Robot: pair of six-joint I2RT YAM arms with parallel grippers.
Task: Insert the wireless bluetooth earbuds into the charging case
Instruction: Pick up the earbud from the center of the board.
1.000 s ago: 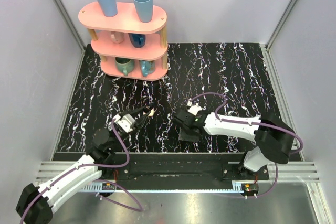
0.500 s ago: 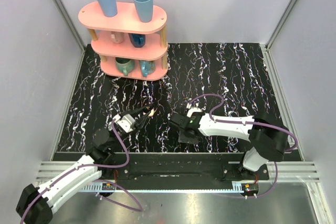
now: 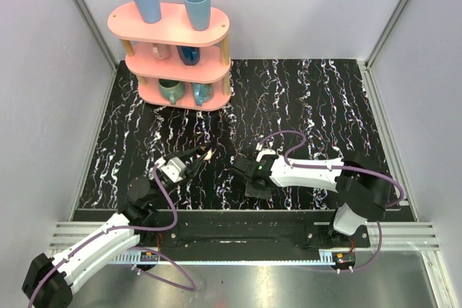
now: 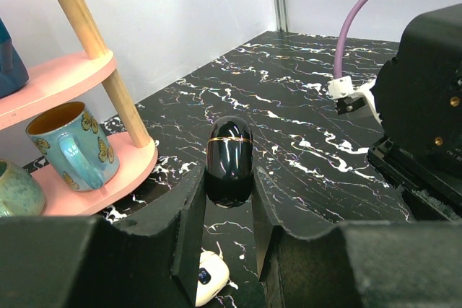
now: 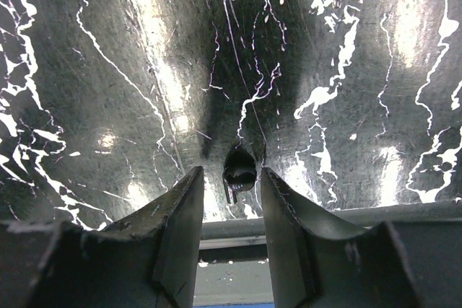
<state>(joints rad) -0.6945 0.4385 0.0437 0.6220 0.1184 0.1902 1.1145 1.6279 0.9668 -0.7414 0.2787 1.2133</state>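
Top view: a black marbled table (image 3: 310,106) is fenced by pale walls (image 3: 303,5) at 9, 12 and 3 o'clock. Open marble stretches toward 1 and 3 o'clock. A pink shelf (image 3: 172,25) of cups stands at 11 o'clock, well apart from the left gripper (image 3: 203,152) near centre.

Left wrist view: its fingers press on the sides of the upright, closed black case (image 4: 229,160). One earbud (image 4: 210,279) lies on the table low between them, beside the left finger. A butterfly mug (image 4: 72,146) stands on the shelf at 9 o'clock.

Right wrist view: the right gripper (image 5: 232,172) is spread, with a small dark round thing (image 5: 240,169) on the table between its fingers, too shadowed to name. The table's near edge lies at 6 o'clock.
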